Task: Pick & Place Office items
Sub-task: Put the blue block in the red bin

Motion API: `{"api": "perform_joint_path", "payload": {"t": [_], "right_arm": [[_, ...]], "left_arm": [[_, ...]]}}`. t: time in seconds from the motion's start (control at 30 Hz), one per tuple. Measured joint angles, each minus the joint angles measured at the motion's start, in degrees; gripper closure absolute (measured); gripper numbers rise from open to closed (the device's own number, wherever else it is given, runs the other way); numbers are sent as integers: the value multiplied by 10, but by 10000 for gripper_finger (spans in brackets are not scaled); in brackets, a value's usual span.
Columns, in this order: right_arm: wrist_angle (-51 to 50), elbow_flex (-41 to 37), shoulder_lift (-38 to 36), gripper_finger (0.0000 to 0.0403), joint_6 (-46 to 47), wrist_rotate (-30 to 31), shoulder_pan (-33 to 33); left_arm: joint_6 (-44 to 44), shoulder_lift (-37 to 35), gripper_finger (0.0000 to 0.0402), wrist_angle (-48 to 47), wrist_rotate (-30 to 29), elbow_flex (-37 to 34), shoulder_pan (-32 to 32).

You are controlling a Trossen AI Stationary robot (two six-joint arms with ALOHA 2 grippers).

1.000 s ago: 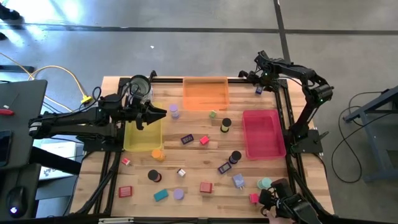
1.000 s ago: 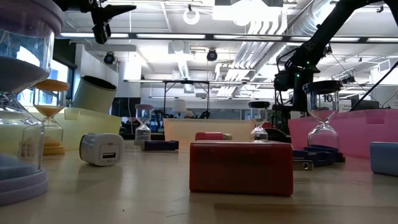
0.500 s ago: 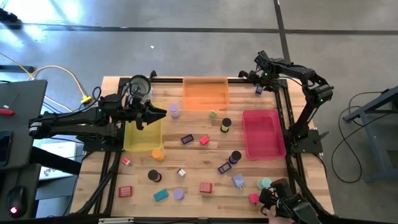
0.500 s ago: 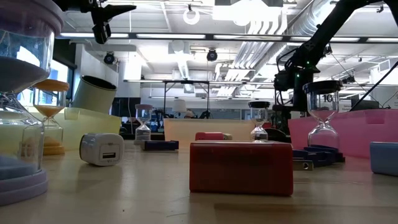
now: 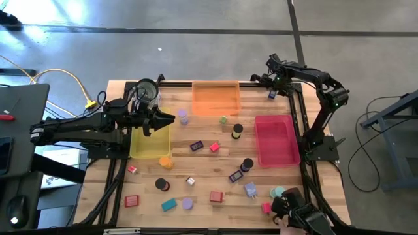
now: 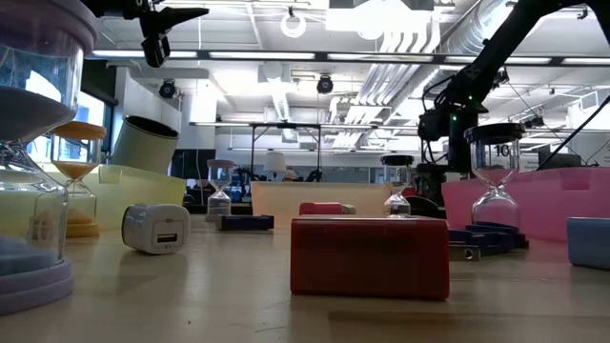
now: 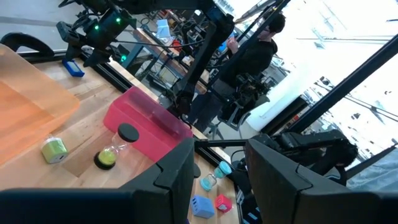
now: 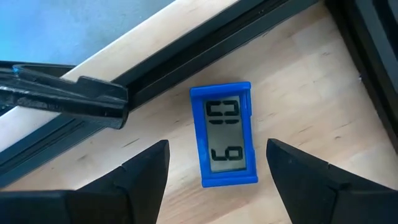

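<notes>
The office items lie scattered on the wooden table: red blocks (image 5: 216,196), a teal block (image 5: 169,205), dark-blue blocks (image 5: 196,146), lavender pieces (image 5: 187,203) and small sand timers (image 5: 237,131). My right gripper (image 8: 217,186) is open at the table's far right corner, just above a small blue digital timer (image 8: 225,134) that lies flat on the wood, display up. Its fingers stand on either side of the timer's near end and touch nothing. The timer also shows in the high view (image 5: 272,94). My left gripper (image 7: 221,186) is open and empty, held high over the yellow tray (image 5: 151,140).
An orange tray (image 5: 215,98) stands at the far middle and a pink tray (image 5: 276,139) at the right. A light-coloured round container (image 5: 147,91) stands behind the yellow tray. A black frame rail (image 8: 186,46) runs just beyond the blue timer. A person (image 7: 258,50) shows beyond the table.
</notes>
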Motion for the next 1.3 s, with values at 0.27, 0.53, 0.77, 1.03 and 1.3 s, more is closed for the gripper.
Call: {"api": "perform_joint_path", "payload": {"t": [0.27, 0.53, 0.77, 1.03, 1.3], "right_arm": [[6, 0, 11, 145, 1, 0, 8], [17, 0, 20, 145, 20, 2, 13], [17, 0, 20, 150, 21, 2, 13], [20, 0, 30, 190, 18, 7, 16], [30, 0, 43, 232, 26, 2, 14]], "left_arm": [[0, 0, 261, 0, 0, 0, 0], [0, 0, 261, 0, 0, 0, 0], [-3, 0, 261, 0, 0, 0, 0], [-4, 0, 261, 0, 5, 0, 0], [-5, 0, 261, 0, 5, 0, 0]]}}
